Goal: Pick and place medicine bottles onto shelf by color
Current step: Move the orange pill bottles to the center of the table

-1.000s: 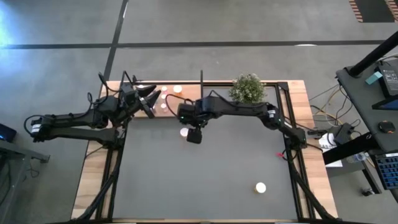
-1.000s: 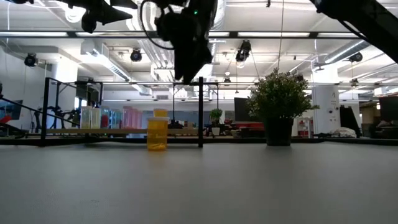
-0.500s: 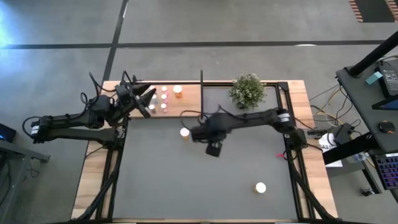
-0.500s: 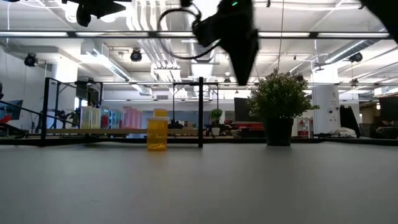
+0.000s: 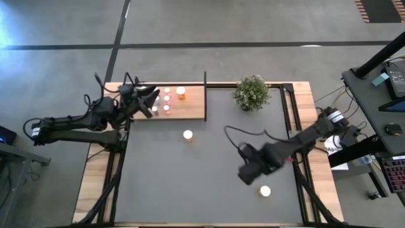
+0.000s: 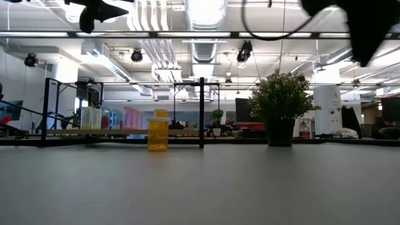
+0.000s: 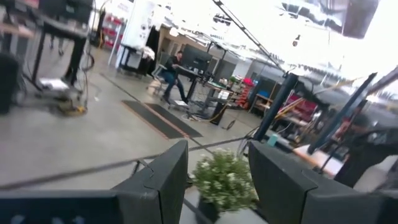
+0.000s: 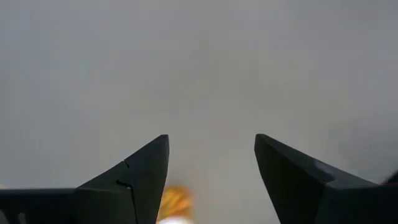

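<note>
Dark grey table (image 5: 190, 183); shelf (image 5: 190, 109) at far-left edge w/ small bottles (image 5: 166, 99). One bottle (image 5: 188, 134) just off shelf, another (image 5: 265, 190) near me. R gripper (image 5: 248, 171) beside it, fingers (image 8: 134, 177) apart, empty. L gripper (image 5: 147, 100) over shelf, part open, holding nothing I can see.

A bushy green potted plant (image 5: 252, 91) stands at about one o'clock on the dark grey surface (image 5: 209, 183), near its far edge, with wooden edge strips (image 5: 95, 171) flanking that surface on both sides.
</note>
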Robot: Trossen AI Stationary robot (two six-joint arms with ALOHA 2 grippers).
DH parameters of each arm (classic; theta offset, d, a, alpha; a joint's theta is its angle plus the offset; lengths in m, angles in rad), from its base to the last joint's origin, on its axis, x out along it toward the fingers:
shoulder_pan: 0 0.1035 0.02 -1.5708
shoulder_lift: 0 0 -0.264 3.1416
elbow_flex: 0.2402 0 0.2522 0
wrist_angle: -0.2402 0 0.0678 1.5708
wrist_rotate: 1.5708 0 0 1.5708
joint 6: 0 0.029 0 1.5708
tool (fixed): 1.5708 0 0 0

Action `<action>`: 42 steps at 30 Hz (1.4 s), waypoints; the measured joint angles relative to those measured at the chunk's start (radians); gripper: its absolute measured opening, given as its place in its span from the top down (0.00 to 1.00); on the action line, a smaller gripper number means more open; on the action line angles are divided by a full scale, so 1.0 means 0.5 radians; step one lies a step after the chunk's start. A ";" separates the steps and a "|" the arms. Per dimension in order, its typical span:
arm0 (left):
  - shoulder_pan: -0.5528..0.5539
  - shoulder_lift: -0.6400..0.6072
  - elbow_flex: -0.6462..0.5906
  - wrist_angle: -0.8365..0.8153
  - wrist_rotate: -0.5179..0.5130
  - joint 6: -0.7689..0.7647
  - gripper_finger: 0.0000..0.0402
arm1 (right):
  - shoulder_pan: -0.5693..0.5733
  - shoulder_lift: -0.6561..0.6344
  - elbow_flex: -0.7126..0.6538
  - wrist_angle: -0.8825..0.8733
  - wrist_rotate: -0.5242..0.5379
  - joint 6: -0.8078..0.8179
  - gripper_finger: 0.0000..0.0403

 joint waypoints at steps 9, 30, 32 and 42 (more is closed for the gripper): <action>0.000 0.057 -0.001 -0.004 0.001 -0.275 0.62 | 0.489 -0.126 -0.344 0.440 -0.005 0.771 0.43; -0.001 0.084 -0.001 -0.002 0.001 -0.277 0.62 | 0.674 0.058 -0.412 0.472 -0.116 0.994 0.43; -0.001 0.085 -0.001 -0.002 0.001 -0.277 0.62 | 0.675 0.057 -0.412 0.483 -0.118 0.991 0.43; -0.001 0.120 -0.001 -0.005 0.001 -0.277 0.62 | 0.675 0.056 -0.418 0.510 -0.178 0.939 0.43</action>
